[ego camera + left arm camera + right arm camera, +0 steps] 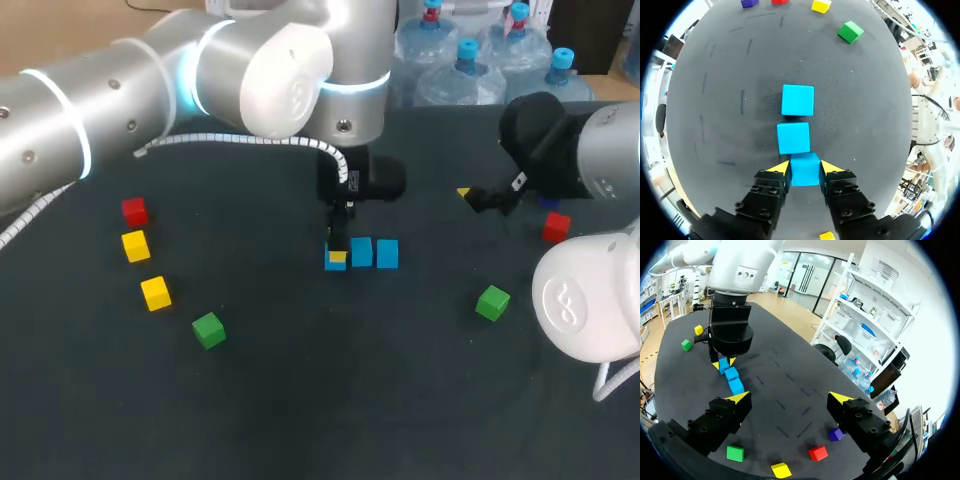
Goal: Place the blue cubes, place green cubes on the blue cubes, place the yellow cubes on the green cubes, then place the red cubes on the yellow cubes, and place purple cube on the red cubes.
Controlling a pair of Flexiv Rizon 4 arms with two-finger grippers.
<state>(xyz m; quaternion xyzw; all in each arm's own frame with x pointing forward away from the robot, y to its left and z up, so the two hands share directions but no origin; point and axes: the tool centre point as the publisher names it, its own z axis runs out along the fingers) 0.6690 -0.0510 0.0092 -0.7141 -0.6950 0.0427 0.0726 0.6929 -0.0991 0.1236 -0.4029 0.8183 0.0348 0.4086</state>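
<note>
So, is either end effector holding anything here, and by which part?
The left end effector grips the end blue cube of the row by two opposite side faces. The right end effector is open, holding nothing.

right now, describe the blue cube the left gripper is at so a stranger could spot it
On the dark table, a row of three blue cubes lies near the middle. Take the end blue cube at the row's left end in the head view. Alone of the three, it sits clamped between the yellow-tipped fingers of the left gripper.
</note>
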